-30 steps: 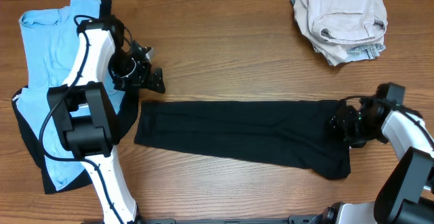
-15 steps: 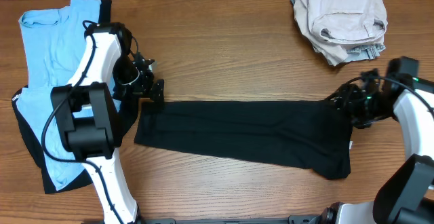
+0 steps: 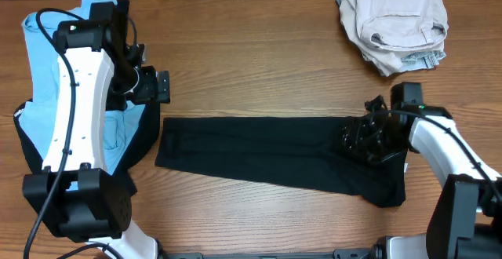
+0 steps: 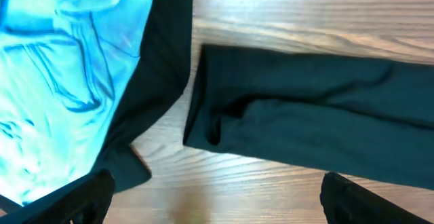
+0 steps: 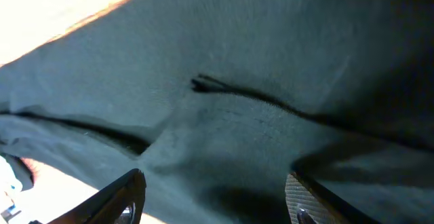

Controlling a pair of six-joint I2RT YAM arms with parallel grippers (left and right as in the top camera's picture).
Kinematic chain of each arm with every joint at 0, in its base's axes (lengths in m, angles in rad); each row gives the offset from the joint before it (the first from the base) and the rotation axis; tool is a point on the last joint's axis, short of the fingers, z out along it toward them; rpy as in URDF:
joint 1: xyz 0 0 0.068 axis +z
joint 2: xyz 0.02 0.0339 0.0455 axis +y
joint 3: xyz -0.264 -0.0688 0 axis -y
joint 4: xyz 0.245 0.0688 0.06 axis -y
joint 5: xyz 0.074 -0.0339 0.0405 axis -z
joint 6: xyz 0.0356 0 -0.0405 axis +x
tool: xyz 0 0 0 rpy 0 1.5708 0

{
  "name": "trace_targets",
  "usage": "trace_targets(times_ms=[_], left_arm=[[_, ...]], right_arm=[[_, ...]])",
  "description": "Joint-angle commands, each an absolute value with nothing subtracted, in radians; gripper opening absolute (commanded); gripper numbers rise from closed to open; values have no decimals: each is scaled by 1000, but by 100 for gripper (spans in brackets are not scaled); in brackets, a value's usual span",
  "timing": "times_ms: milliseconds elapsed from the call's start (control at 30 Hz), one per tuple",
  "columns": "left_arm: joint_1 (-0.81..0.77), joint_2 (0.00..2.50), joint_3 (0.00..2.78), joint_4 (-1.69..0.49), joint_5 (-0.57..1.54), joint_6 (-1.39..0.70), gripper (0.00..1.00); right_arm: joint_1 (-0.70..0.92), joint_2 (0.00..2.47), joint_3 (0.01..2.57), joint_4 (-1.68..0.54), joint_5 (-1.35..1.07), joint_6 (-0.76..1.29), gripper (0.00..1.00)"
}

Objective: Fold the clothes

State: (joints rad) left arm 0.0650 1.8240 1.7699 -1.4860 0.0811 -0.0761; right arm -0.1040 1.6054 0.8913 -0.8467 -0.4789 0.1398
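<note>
While the black T-shirt (image 3: pixel 267 153) lies folded into a long narrow band across the middle of the wooden table (image 3: pixel 259 63), running left to right and dipping a little toward its right end, an arm hangs near each end of it. The left gripper (image 3: pixel 162 87) hovers off the cloth, just beyond the band's upper left corner. It is beside the light-blue T-shirt (image 3: pixel 51 63), which sprawls at the table's left edge on top of another dark garment (image 3: pixel 31 161). Its wrist camera shows its fingers (image 4: pixel 91 197) standing wide apart, holding nothing. The right gripper (image 3: pixel 358 140) sits over the band's right portion, its fingers (image 5: pixel 125 197) spread and close above the black fabric. I cannot tell whether the tips touch the cloth. A pale crumpled bundle (image 3: pixel 396 23) rests at the far right corner, well apart from the band.
</note>
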Motion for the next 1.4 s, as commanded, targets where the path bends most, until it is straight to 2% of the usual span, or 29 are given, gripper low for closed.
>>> trace_targets(times_ms=[0, 233, 500, 867, 967, 1033, 1133, 1267, 1367], left_arm=[[51, 1842, 1684, -1454, 33, -139, 100], [43, 1842, 1531, -1321, 30, -139, 100], [43, 1842, 1504, -1296, 25, -127, 100], [38, 1841, 1504, -1285, 26, -157, 100], [38, 1838, 1504, -1285, 26, -154, 100], [38, 1834, 1504, -1285, 28, -155, 100], [38, 1822, 1505, -1287, 50, -157, 100], [38, 1776, 1505, -1299, 52, -154, 100], [38, 1716, 1505, -1305, 52, -154, 100]], right_arm=[[-101, 1597, 852, -806, -413, 212, 73], [-101, 1597, 768, -699, -360, 277, 75], [-117, 1598, 759, -674, -286, 323, 75], [-272, 1597, 761, -704, -301, 268, 75], [-295, 1597, 770, -720, -368, 220, 71], [-295, 1596, 785, -732, -390, 194, 64], [-289, 1586, 825, -759, -391, 174, 64], [-287, 1564, 908, -826, -400, 166, 66], [-287, 1539, 981, -889, -406, 155, 72]])
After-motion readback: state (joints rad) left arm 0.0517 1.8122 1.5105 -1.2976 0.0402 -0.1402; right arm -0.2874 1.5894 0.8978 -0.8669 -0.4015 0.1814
